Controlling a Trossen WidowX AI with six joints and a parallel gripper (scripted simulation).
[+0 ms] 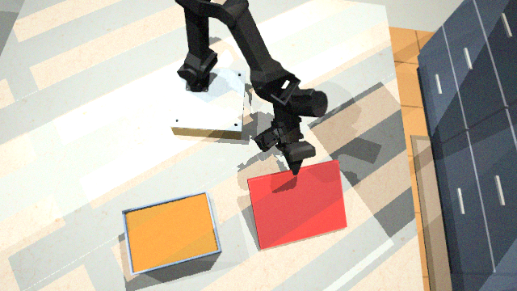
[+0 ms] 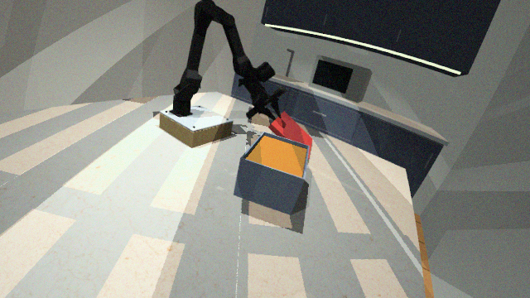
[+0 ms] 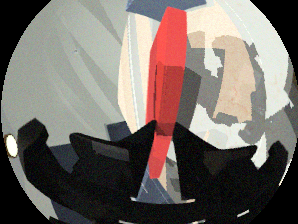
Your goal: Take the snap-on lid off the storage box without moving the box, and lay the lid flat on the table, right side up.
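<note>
The red lid (image 1: 299, 210) (image 2: 295, 132) (image 3: 172, 45) is off the box, on its right in the top view. My gripper (image 1: 296, 174) (image 2: 280, 120) (image 3: 164, 124) is shut on one edge of the lid. The lid is tilted, with the held edge raised and the far edge lower. The wrist view shows it nearly edge-on. Whether its low edge touches the table is hard to tell; the box hides part of it in the exterior view. The blue-grey storage box (image 1: 176, 262) (image 2: 269, 186) stands upright and open, its inside orange.
The arm's base plate (image 1: 210, 113) (image 2: 207, 120) is on the table behind the box and lid. Dark blue cabinets (image 1: 481, 133) (image 2: 385, 165) stand beyond the table's right edge. Striped light and shadow cross the table (image 1: 48, 242) (image 2: 199, 257).
</note>
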